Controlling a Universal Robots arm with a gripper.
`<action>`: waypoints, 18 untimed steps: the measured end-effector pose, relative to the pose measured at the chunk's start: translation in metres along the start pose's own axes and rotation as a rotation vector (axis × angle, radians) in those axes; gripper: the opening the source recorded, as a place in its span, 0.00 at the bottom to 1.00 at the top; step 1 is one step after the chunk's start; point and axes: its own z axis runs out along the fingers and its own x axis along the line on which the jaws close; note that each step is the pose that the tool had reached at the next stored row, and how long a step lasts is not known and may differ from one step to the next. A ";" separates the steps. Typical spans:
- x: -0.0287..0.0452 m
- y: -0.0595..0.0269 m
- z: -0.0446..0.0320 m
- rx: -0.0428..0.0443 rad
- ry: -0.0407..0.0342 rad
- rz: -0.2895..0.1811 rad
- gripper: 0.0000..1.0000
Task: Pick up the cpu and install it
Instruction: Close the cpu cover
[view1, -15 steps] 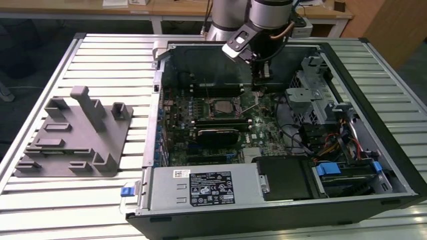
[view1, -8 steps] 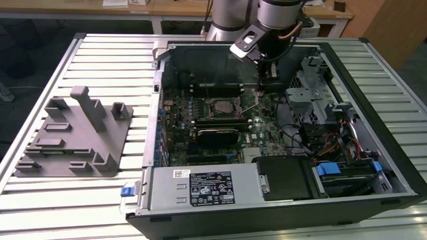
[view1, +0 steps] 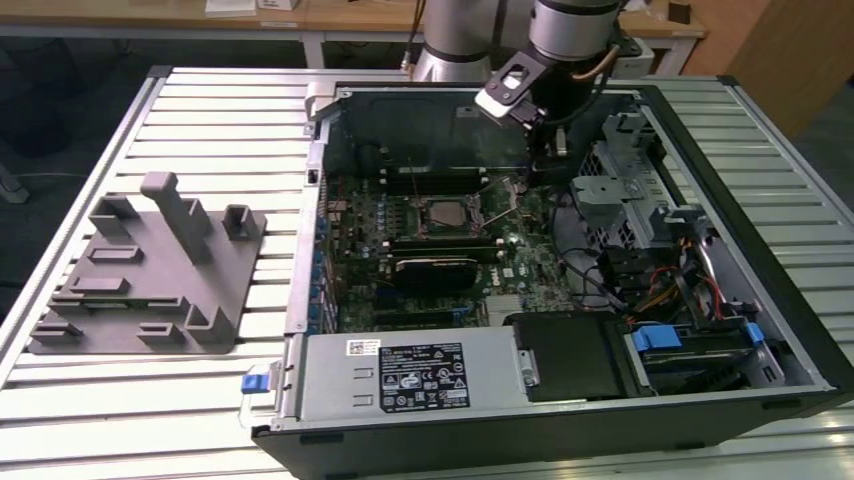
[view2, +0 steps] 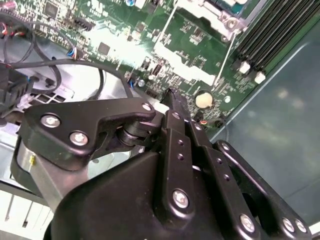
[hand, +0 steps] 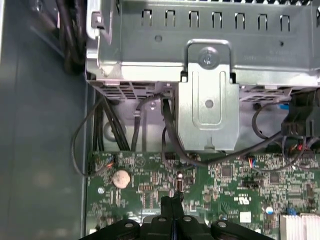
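Fingers (hand: 168, 208) pressed together, empty, tips low over the motherboard (hand: 230, 200) near the coin cell (hand: 121, 178); cpu (view1: 441, 212) sits in its socket (view1: 415, 229).

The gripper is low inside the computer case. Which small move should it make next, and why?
Probably a short slide toward the thin lever beside the socket. The gripper sits low over the motherboard near the coin battery, jaws closed on nothing. The cpu seems already seated in the socket, so only the lever, which looks raised, seems undone.
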 end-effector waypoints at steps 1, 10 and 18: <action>0.0000 0.0003 0.0014 0.0001 -0.0001 0.000 0.11; 0.0005 -0.0001 0.0177 0.0036 -0.0002 0.000 0.11; 0.0007 -0.0034 0.0239 0.0058 -0.0003 0.000 0.11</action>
